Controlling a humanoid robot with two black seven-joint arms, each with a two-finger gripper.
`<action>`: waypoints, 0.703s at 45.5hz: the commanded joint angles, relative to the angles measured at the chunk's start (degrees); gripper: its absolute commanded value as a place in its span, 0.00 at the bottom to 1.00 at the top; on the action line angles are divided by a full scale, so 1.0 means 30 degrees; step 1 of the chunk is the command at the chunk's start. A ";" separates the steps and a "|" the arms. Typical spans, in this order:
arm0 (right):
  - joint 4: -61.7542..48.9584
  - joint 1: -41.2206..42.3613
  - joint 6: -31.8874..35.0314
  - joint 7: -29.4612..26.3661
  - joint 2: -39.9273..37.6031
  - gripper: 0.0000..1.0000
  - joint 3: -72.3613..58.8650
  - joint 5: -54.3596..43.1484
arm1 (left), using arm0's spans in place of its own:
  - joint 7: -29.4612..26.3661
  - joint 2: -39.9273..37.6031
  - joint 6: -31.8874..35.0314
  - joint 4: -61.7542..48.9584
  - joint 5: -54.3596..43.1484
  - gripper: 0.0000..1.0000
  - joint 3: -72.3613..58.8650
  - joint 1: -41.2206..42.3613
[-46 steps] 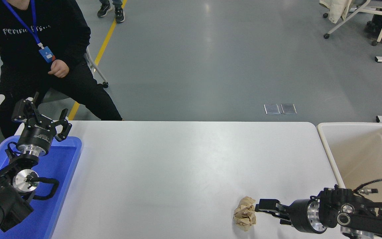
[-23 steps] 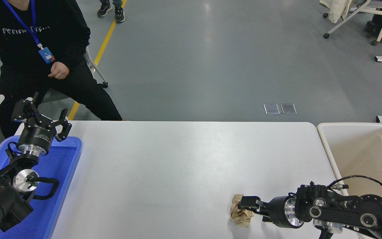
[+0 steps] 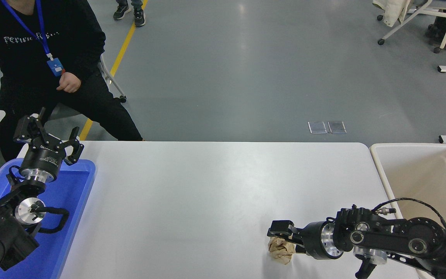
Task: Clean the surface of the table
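The white table surface point(image 3: 207, 193) fills the middle of the head view. A crumpled brown paper ball point(image 3: 280, 252) lies on it near the front edge, right of centre. My right gripper point(image 3: 281, 241) reaches in from the lower right, pointing left, and stands open with its jaws on either side of the ball. One finger point(image 3: 279, 228) shows just beyond the ball; the other is mostly hidden by it. My left gripper point(image 3: 54, 133) is open and empty, parked above the far end of the blue tray.
A blue plastic tray point(image 3: 72, 201) sits at the table's left end under my left arm. A beige plastic tub point(image 3: 379, 174) stands off the right end. A person in black point(image 3: 52, 58) sits beyond the far left corner. A chair stands at the far right.
My right gripper has moved left along the front of the table, from just right of the paper ball to over and around it. The ball has shifted slightly left. The left arm has not moved.
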 commanded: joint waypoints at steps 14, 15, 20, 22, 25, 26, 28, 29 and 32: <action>-0.2353 -0.0324 -0.0290 0.0020 0.2467 0.96 -0.0462 -0.0155 | 0.0000 0.0000 -0.0009 -0.0010 0.0000 1.00 0.0000 0.0001; -0.2383 -0.0237 -0.0290 0.0020 0.2584 0.93 -0.0580 -0.0155 | 0.0000 0.0000 -0.0009 -0.0010 0.0000 1.00 0.0000 0.0001; -0.2500 0.0027 -0.0319 0.0020 0.2907 0.81 -0.0961 -0.0067 | 0.0000 0.0000 -0.0009 0.0019 0.0000 1.00 0.0000 0.0001; -0.2500 0.0144 -0.0319 0.0020 0.2908 0.71 -0.1020 -0.0038 | 0.0000 0.0000 -0.0009 -0.0010 0.0000 1.00 0.0000 0.0001; -0.2500 0.0378 -0.0319 -0.0010 0.2849 0.54 -0.1049 0.0049 | 0.0000 0.0000 -0.0009 0.0019 0.0000 1.00 0.0000 0.0001; -0.2500 0.0495 -0.0290 -0.0010 0.2820 0.47 -0.1050 0.0079 | 0.0000 0.0000 -0.0009 -0.0010 0.0000 1.00 0.0000 0.0001; -0.2442 0.0612 -0.0290 -0.0039 0.2732 0.36 -0.1108 0.0138 | 0.0000 0.0000 -0.0009 -0.0010 0.0000 1.00 0.0000 0.0001; -0.2442 0.0671 -0.0261 -0.0039 0.2732 0.33 -0.1166 0.0138 | 0.0000 0.0000 -0.0009 -0.0010 0.0000 1.00 0.0000 0.0001; -0.2383 0.0818 -0.0231 -0.0097 0.2673 0.22 -0.1546 0.0196 | 0.0000 0.0000 -0.0009 -0.0010 0.0000 1.00 0.0000 0.0001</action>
